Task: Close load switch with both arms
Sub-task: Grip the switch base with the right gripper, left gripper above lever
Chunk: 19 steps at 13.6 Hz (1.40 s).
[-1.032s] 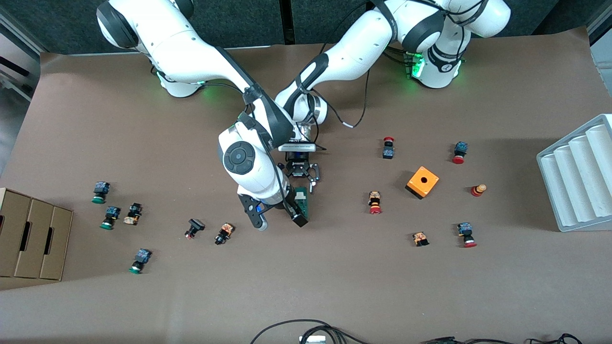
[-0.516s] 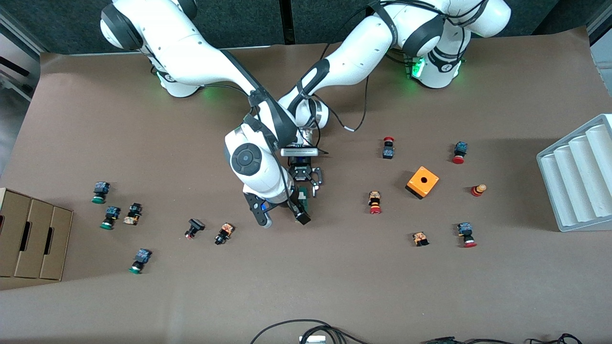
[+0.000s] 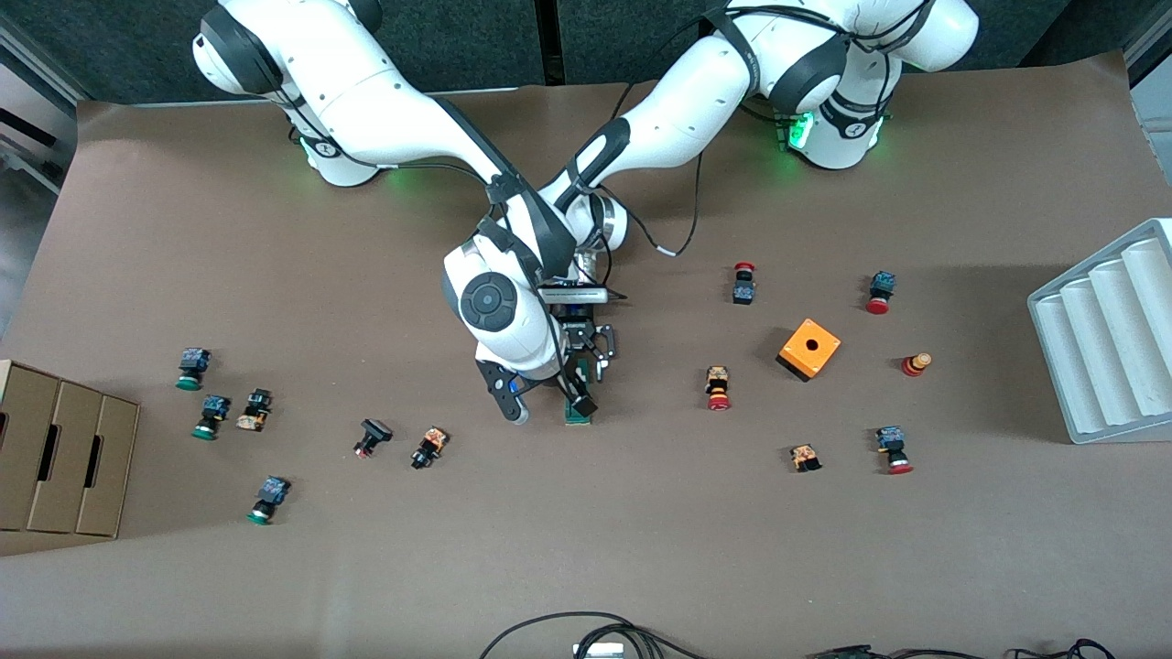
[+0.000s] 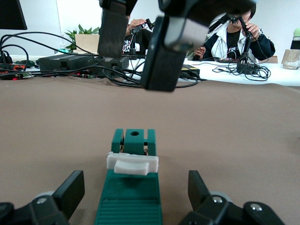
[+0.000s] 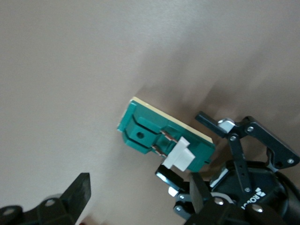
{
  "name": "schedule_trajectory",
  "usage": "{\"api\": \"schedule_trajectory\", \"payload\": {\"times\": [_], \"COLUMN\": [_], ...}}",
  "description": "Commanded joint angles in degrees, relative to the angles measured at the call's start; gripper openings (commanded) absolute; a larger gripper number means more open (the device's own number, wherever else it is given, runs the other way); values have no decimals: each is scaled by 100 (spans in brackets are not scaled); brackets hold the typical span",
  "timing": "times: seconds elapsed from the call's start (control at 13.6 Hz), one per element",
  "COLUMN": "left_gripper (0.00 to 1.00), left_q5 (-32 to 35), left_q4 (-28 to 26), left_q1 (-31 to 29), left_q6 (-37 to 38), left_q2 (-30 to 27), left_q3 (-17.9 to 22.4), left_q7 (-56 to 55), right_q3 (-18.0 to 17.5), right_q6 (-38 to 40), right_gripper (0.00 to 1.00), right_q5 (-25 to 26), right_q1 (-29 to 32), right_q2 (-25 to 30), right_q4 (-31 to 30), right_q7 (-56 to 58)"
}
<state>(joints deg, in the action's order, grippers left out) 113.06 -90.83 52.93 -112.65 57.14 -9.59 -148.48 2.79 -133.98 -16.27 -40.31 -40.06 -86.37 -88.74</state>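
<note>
One dark-green rectangular load switch (image 4: 130,194) with a white tab is flanked by the spread left gripper (image 4: 133,197); the right gripper (image 3: 548,398) hangs unclenched above

The narrow dark-green load switch with a white tab (image 3: 578,409) lies on bare brown table, crowded from above by both black two-finger grippers, left gripper (image 3: 586,352) and right gripper (image 3: 542,403), fingers spread. The nearest red-capped push button (image 3: 718,388) lies well apart.
</note>
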Motion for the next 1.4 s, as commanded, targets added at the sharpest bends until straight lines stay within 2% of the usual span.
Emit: {"api": "schedule_trajectory", "payload": {"times": [0.0, 0.29, 0.59, 0.74, 0.96, 1.33], "left_gripper": [95, 77, 67, 61, 57, 54], "left_q5": [33, 23, 23, 23, 32, 24], "left_q4": [127, 100, 100, 100, 83, 74], "left_q1": [7, 16, 24, 24, 24, 24], "left_q6": [76, 243, 305, 313, 313, 313], "left_q2": [87, 87, 87, 95, 113, 157], "left_q3": [-52, -70, -78, -78, -78, -78], "left_q7": [-76, -67, -50, -50, -58, -59], "right_q3": [81, 81, 81, 81, 81, 73], "right_q6": [-276, -471, -611, -611, -611, -611], "right_gripper": [94, 93, 90, 83, 73, 63], "right_q5": [-174, -174, -174, -174, -174, -174], "right_q1": [-152, -205, -232, -250, -250, -293], "right_q2": [226, 201, 139, 209, 227, 227], "right_q4": [-441, -530, -600, -740, -811, -811], "right_q7": [-82, -126, -301, -329, -425, -733]}}
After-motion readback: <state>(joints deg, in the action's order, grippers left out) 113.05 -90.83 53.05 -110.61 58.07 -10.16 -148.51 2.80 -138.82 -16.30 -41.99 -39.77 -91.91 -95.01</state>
